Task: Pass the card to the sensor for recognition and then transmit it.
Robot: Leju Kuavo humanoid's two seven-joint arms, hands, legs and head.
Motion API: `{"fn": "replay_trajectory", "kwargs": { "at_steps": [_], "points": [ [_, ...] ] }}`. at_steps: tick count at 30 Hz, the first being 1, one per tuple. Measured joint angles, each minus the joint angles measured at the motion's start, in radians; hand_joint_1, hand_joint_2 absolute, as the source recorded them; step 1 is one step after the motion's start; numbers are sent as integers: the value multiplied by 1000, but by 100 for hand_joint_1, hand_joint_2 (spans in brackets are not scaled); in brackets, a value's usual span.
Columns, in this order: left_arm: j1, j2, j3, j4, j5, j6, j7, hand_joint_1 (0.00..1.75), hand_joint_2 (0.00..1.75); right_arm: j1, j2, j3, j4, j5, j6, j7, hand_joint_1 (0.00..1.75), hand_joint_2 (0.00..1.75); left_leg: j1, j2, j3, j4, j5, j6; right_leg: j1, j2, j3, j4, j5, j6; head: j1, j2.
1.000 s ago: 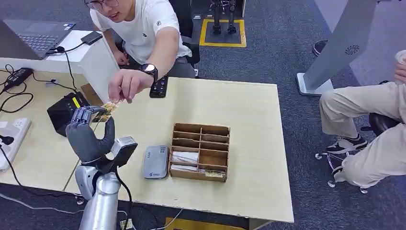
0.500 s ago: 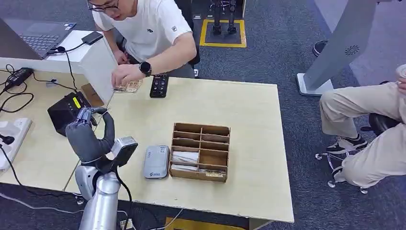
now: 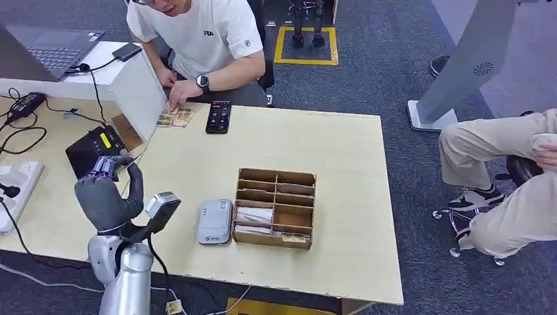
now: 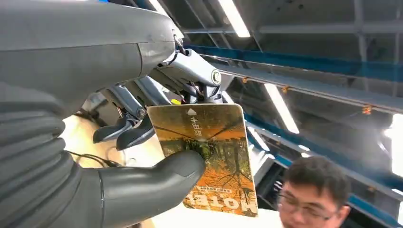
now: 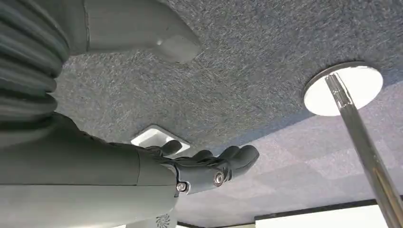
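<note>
My left hand (image 3: 105, 190) is raised over the table's left front part, near the black device (image 3: 95, 146). In the left wrist view its thumb (image 4: 152, 178) pinches a card (image 4: 214, 152) with an orange forest picture against the dark fingers (image 4: 126, 130). From the head view the card is hidden behind the hand. The grey flat sensor (image 3: 214, 222) lies on the table to the right of that hand, beside the wooden box. My right hand (image 5: 209, 164) hangs over grey carpet, fingers apart and holding nothing.
A wooden compartment box (image 3: 274, 208) with cards stands mid-table. A person in a white shirt sits at the far edge, a hand on a small stack of cards (image 3: 175, 117) next to a black remote (image 3: 219, 117). Cables and a power strip (image 3: 16, 184) lie left. Another person sits at right.
The person's hand left my raised left hand and went back to the card stack at the far edge. My left hand moved slightly left and lower.
</note>
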Motion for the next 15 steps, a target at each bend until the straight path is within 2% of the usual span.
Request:
{"fn": "replay_trajectory", "kwargs": {
  "at_steps": [8, 15],
  "points": [
    [50, 1, 29, 10, -69, 0, 50, 175, 175, 0, 0, 0, -8, -13, 0, 18, 0, 175, 0, 0, 0, 0, 0, 0, 0, 0, 0, 0, 0, 0, -1, 0],
    [82, 2, 29, 63, -110, 0, 81, 175, 175, 0, 0, 0, -13, -14, 0, 21, 0, 175, 0, 0, 0, 0, 0, 0, 0, 0, 0, 0, 0, 0, 0, 0]
  ]
}}
